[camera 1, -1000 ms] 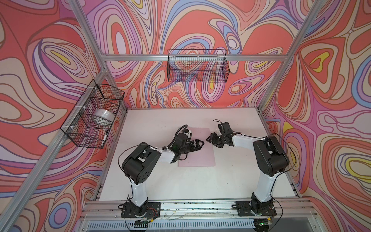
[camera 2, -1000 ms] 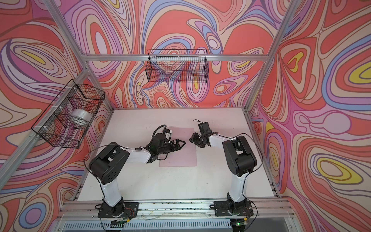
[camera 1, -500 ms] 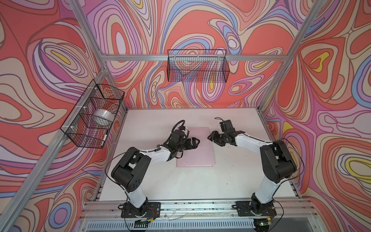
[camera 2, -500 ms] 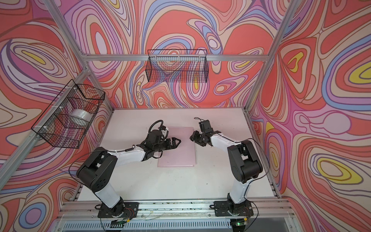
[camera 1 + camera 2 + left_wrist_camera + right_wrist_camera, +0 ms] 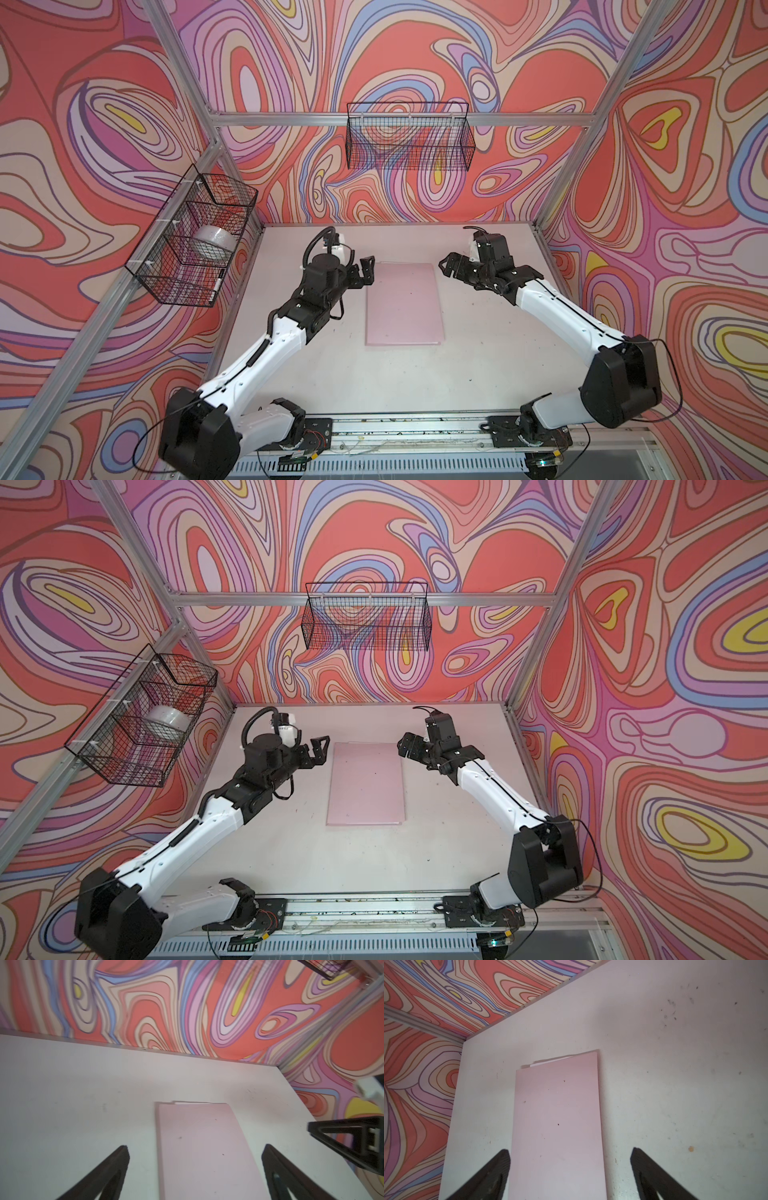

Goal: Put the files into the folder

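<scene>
Wide and empty, left gripper (image 5: pixel 368 272) and right gripper (image 5: pixel 446 268) have backed off the flat pale-pink folder (image 5: pixel 403 305); white paper files (image 5: pixel 552 1061) mostly hidden.

Files (image 5: pixel 551 1061): hidden inside the shut folder (image 5: pixel 556 1126), only a white sliver shows at one short edge; print unreadable. Folder's other end cut off in my wrist views.
</scene>
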`<state>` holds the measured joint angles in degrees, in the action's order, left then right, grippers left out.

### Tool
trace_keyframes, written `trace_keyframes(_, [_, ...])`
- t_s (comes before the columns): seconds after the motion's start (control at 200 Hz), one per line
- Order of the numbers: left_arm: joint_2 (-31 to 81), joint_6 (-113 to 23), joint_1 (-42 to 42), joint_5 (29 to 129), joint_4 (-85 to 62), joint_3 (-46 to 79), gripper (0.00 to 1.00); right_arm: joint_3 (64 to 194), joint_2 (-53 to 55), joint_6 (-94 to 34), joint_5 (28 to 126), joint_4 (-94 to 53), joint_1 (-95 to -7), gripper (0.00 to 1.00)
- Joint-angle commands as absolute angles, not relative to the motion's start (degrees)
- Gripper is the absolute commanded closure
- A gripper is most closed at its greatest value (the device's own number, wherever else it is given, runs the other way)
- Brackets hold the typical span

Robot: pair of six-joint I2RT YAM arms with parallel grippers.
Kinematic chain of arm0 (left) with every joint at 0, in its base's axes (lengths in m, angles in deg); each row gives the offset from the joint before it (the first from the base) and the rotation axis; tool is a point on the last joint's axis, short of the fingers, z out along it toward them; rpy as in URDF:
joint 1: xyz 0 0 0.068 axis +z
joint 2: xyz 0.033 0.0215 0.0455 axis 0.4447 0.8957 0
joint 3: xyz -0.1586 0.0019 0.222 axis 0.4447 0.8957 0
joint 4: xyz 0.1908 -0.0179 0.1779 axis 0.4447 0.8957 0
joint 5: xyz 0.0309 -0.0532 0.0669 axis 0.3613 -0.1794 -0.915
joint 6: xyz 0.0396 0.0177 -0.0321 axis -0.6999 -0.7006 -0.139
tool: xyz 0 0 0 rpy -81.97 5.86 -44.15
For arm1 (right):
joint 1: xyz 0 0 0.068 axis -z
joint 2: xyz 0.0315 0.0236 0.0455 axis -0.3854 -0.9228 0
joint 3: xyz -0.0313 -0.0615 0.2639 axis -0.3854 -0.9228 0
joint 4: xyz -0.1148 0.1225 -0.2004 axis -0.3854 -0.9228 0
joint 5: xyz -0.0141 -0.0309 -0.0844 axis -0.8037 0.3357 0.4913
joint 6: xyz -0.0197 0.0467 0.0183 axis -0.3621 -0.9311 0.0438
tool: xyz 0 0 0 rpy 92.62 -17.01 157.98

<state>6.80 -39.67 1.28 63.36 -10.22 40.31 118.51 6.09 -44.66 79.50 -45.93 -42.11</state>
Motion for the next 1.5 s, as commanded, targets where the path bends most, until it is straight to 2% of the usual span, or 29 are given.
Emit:
trace_keyframes(0.0, [-0.35,-48.65,1.20,49.09,-12.60,47.90,0.00,119.15,7.96,-40.07,81.49,-49.65,-42.14,0.01])
trace_keyframes(0.135, [-9.06,-54.80,1.20,32.99,-21.70,61.11,0.00,116.24,9.52,-40.24,83.42,-47.48,-42.18,0.01])
trace_keyframes(0.285, [-7.31,-66.18,4.98,27.05,-47.03,76.35,0.00,110.26,11.45,-41.40,86.34,-39.51,-42.31,0.02])
trace_keyframes(0.361, [-1.86,-64.34,11.37,31.90,-48.88,76.77,0.00,106.86,12.03,-40.85,87.84,-34.55,-42.38,0.02])
trace_keyframes(0.456, [7.53,-58.01,20.08,45.15,-56.09,77.59,0.00,103.97,12.68,-37.85,88.67,-30.60,-42.50,0.02])
trace_keyframes(0.556, [21.67,-56.95,22.37,45.16,-71.04,77.89,0.00,101.53,14.31,-35.71,92.82,-28.44,-42.53,0.02])
trace_keyframes(0.611, [28.06,-57.28,24.55,52.77,-79.07,78.24,0.00,99.40,15.74,-34.36,96.10,-26.42,-42.53,0.02])
trace_keyframes(0.651, [27.84,-56.98,25.93,59.71,-74.11,77.63,0.00,98.10,16.58,-32.50,99.58,-24.87,-42.52,0.02])
trace_keyframes(0.681, [28.99,-56.34,26.13,58.51,-71.52,75.57,0.00,97.73,16.83,-30.96,102.46,-24.64,-42.49,0.02])
trace_keyframes(0.736, [32.37,-57.09,26.23,58.22,-75.38,74.66,0.00,97.58,16.73,-27.83,107.76,-25.01,-42.34,0.02])
trace_keyframes(0.811, [28.64,-55.91,26.22,58.35,-65.25,72.69,0.00,96.76,16.17,-24.10,113.20,-23.56,-41.48,0.02])
trace_keyframes(0.897, [31.88,-57.08,26.22,58.50,-73.67,74.08,0.00,95.46,14.42,-21.78,117.65,-20.96,-39.66,0.02])
trace_keyframes(1.012, [29.46,-55.87,26.22,57.81,-68.38,73.39,0.00,92.65,8.84,-17.93,122.43,-11.62,-37.68,0.02])
trace_keyframes(1.127, [30.28,-56.34,26.23,58.97,-66.91,72.08,0.00,87.35,1.93,-14.12,123.97,6.59,-36.95,0.02])
trace_keyframes(1.212, [30.62,-56.87,26.21,59.39,-65.09,70.67,0.00,84.18,-2.65,-13.86,120.68,17.45,-35.37,0.02])
trace_keyframes(1.262, [30.80,-57.20,26.23,60.16,-64.87,70.49,0.00,84.45,-5.30,-11.26,122.86,21.18,-35.18,0.01])
trace_keyframes(1.367, [30.74,-57.18,26.18,60.17,-64.99,70.54,0.00,78.82,-7.86,-9.16,114.70,36.23,-32.42,0.01])
trace_keyframes(1.498, [30.75,-57.20,26.23,60.17,-64.47,70.26,0.00,79.63,-6.80,-12.49,104.90,30.13,-27.99,0.01])
